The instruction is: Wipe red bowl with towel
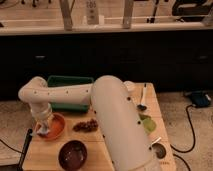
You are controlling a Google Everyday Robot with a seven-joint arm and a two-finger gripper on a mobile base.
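1. The white arm reaches from the lower right across the table to the left side, then bends down at its elbow.
2. The gripper is down inside the red bowl, at the bowl's left part.
3. Whether the gripper is clamped or released cannot be told; the wrist hides it.
4. A pale patch shows at the gripper's tip, touching the bowl's inside. It is too small to tell whether it is the towel.
5. The red bowl stands upright near the table's left edge, in front of the green tray.
6. A brown pile lies just right of the red bowl, apart from it.
7. A dark bowl stands near the front edge, below the pile.
8. A spoon and a green item lie right of the arm.
9. A black cable runs over the floor at the right.
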